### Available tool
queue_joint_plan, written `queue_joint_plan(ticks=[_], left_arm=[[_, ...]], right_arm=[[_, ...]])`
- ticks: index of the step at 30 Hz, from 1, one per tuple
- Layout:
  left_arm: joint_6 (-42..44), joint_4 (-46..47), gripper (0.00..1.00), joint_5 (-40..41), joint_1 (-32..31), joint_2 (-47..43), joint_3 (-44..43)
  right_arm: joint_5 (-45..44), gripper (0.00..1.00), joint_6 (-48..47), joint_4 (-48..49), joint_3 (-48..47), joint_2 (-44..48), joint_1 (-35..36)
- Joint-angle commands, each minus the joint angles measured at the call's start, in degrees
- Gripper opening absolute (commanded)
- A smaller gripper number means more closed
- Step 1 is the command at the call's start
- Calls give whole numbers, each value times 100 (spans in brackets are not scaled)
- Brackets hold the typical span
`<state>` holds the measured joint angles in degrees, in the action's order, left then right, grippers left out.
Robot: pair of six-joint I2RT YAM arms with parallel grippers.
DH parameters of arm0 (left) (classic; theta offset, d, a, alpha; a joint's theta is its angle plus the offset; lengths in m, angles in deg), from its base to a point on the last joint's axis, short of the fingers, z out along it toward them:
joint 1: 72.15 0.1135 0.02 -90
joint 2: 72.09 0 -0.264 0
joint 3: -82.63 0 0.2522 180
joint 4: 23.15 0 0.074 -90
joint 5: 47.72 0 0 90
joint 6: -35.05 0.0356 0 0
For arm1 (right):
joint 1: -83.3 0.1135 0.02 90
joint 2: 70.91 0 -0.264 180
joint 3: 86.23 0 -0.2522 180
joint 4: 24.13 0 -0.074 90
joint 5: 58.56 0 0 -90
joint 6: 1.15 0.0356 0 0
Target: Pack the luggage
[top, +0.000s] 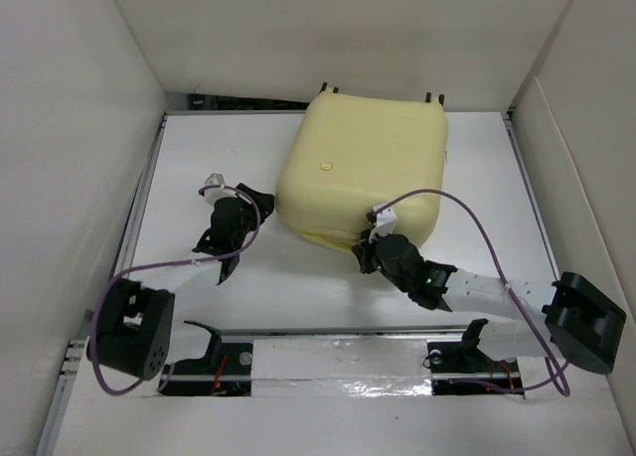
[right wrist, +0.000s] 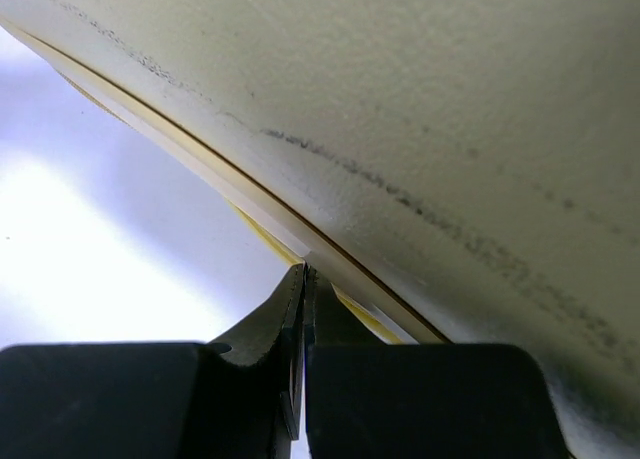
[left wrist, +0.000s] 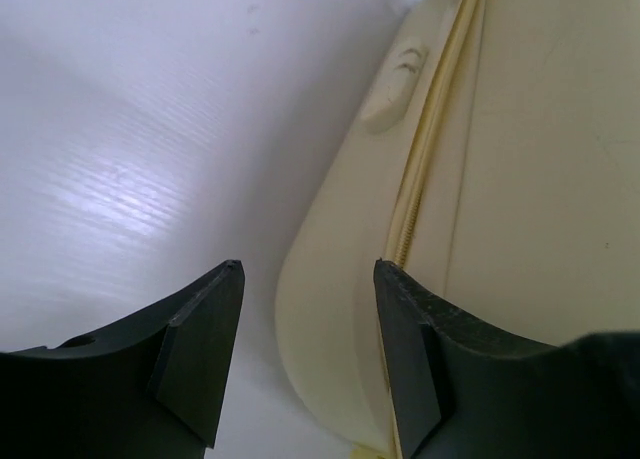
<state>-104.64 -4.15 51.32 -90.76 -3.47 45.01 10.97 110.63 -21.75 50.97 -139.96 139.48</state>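
luggage (top: 363,163): pale yellow hard shell, rounded corners, closed and lying flat. Small round mark (top: 324,165) on the top face. Black wheel bits (top: 434,98) poke out at the far edge. It sits far-centre on the white table (top: 219,148), rotated slightly, with the far edge close to the back wall (top: 328,29).

Left wrist view: zipper seam (left wrist: 430,149) runs along the side of the shell (left wrist: 520,179), with a moulded bump (left wrist: 395,84) beside it. Right wrist view: scuff lines on the shell (right wrist: 450,99).

Room: bare table left of the case and in front of it. There is a narrower strip on its right, up to the side wall (top: 586,148).

left gripper (top: 253,203): fingers about half open, holding nothing. It sits just beside the case's near-left corner; in the wrist view (left wrist: 308,269) that corner lies between the fingers.

right gripper (top: 366,243): at the case's near edge. Fingers pressed together (right wrist: 303,271), tips right at the seam line. Can't tell whether anything thin is pinched between them.
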Motion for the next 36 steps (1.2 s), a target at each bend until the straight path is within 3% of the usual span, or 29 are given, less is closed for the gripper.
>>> queue_joint_plan(ticks=[1, 7, 11, 18, 23, 28, 30, 31, 32, 33, 36], left_arm=[[-102, 969, 51, -797, -45, 519, -540], [21, 1067, 49, -833, -433, 609, -480], [179, 962, 47, -877, -433, 275, -251], [706, 1093, 45, -1369, -433, 309, -137], [663, 1655, 43, -1730, -222, 336, 267], [522, 1752, 43, -1721, -222, 407, 338], [522, 1717, 43, -1660, -222, 319, 329], [548, 1656, 43, -1607, -222, 284, 320], [574, 1499, 43, -1511, -222, 249, 277], [592, 1436, 43, -1493, -222, 179, 259], [601, 1278, 43, -1317, -91, 99, 215]], right_arm=[[500, 0, -86, 425, -497, -134, 191], [868, 0, -463, 689, -1199, -915, 446], [1694, 0, -947, 391, -2587, -1750, 587], [3083, 0, -878, 443, -4370, -3183, 763], [3243, 0, -352, 987, -4918, -3711, 930], [3128, 0, 229, 1778, -4867, -3931, 930], [3251, 10, 300, 1761, -4743, -3870, 930], [3251, 33, 283, 1639, -4656, -3687, 982], [3077, 45, 196, 1481, -4542, -3537, 982], [2945, 65, 117, 1149, -4201, -3344, 1043], [2391, 79, -86, 481, -3350, -2378, 1097]])
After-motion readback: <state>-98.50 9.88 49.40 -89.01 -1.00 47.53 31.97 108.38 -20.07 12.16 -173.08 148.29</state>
